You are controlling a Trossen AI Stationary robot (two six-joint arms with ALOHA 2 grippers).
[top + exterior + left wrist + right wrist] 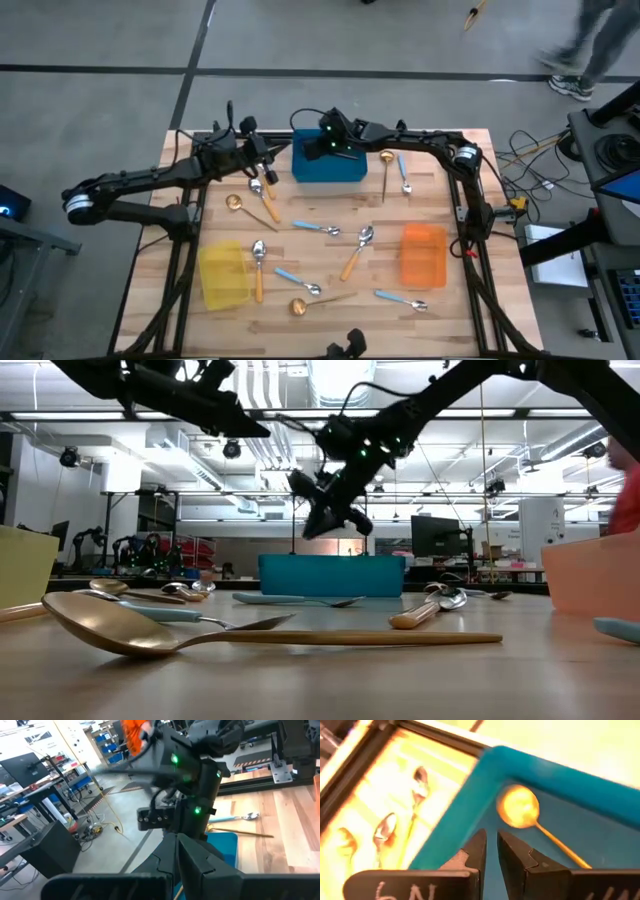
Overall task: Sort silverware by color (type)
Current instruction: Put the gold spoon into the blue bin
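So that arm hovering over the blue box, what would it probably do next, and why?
Probably lift away and head for another spoon. The right gripper hangs over the blue bin with nothing between its nearly closed fingers, and a gold spoon already lies inside the bin. Plenty of spoons are still scattered on the table, such as another gold one just beside the bin.

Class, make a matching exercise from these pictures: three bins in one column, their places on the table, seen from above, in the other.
Things:
1. blue bin
2. yellow bin
3. orange bin

Places:
A. near left part of the table
B. far middle, under the right gripper
C. near right part of the table

Pairs: 1-B, 2-A, 3-C
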